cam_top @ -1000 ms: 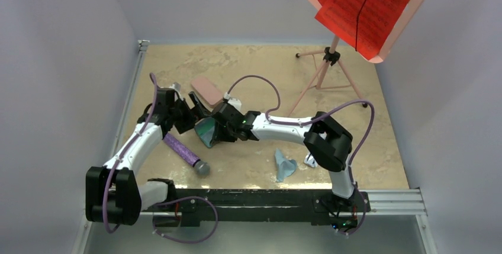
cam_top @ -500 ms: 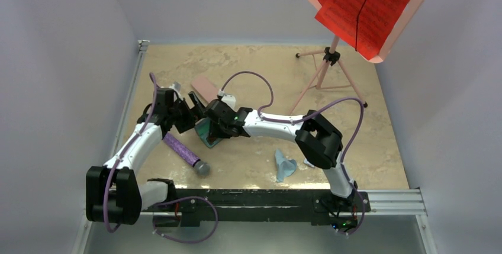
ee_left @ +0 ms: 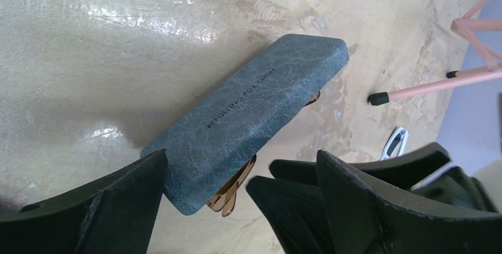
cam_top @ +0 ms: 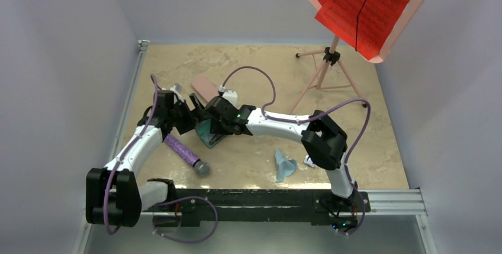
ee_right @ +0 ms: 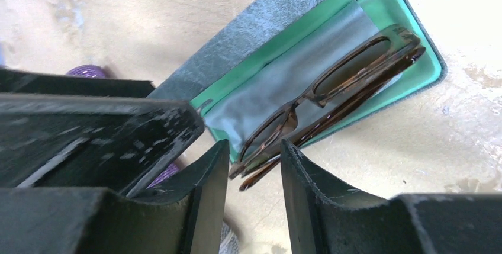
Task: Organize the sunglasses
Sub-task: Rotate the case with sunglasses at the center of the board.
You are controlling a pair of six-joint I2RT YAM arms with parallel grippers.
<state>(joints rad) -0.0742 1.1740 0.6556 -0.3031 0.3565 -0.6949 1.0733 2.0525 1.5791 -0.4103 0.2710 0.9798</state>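
The brown-framed sunglasses (ee_right: 331,91) lie folded in an open grey-blue case (ee_right: 414,41) with a green lining, on a grey cloth. Their arm tips stick out past the case's near end. My right gripper (ee_right: 253,147) is open, its fingers either side of those tips without touching them. In the left wrist view the case's lid (ee_left: 254,106) stands between the wide-open fingers of my left gripper (ee_left: 241,159), and brown arm tips (ee_left: 232,192) peek out below it. From above, both grippers (cam_top: 188,118) (cam_top: 208,125) meet at the case (cam_top: 211,135). The white sunglasses (cam_top: 309,160) lie near the right arm.
A pink case (cam_top: 206,88) lies just behind the grippers. A purple cylinder with a grey end (cam_top: 184,152) lies on the table in front of the left gripper. A light blue cloth (cam_top: 284,165) is crumpled at front centre. A pink music stand (cam_top: 322,73) occupies the back right.
My right gripper has slid a little toward the far left along the case and its fingers have parted slightly. The left gripper has barely moved.
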